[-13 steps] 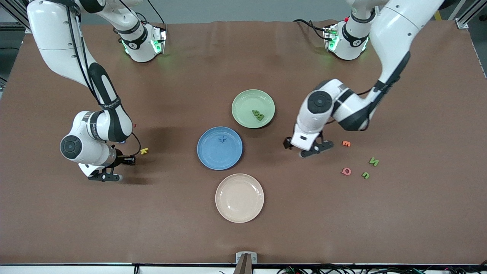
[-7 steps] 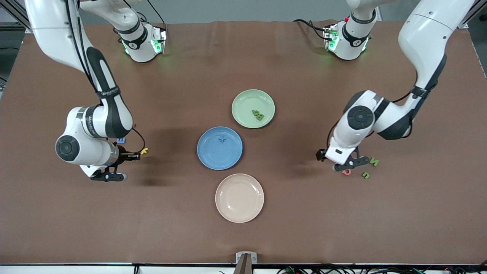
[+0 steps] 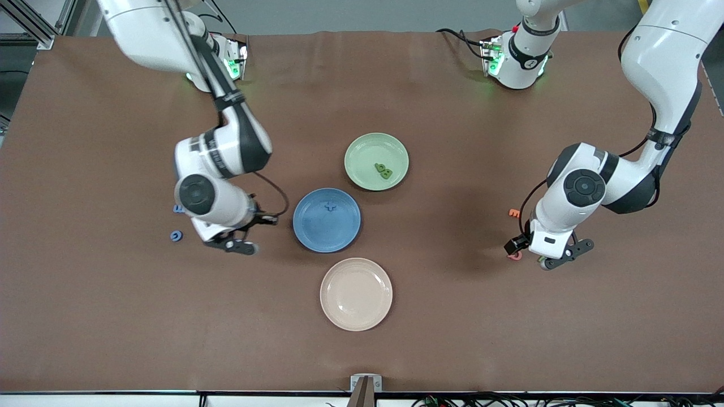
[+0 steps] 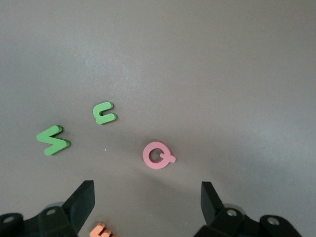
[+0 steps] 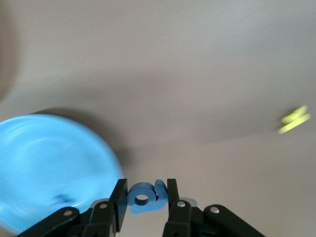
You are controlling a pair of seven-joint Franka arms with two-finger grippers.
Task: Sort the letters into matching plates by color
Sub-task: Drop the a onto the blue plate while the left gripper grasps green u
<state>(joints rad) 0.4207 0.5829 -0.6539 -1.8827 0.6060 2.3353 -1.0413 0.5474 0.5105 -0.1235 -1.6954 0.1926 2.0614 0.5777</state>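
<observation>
Brown table point(image 3: 362, 356), grey floor perhaps (top edge), even lighting

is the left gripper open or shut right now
Open. In the left wrist view the left gripper has its fingers spread wide with nothing between them, hovering over the pink letter and two green letters.

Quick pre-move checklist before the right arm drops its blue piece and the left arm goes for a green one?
1. Right gripper jaws shut on the blue letter: ok.
2. Right gripper over the blue plate: not ok, it is beside the rim, toward the right arm's end.
3. Blue plate has room: ok, only a blue plus lies in it.
4. Left gripper jaws open, holding nothing: ok.
5. Left gripper lined up on the green letters: not ok, the pink Q is nearest its centre.
</observation>
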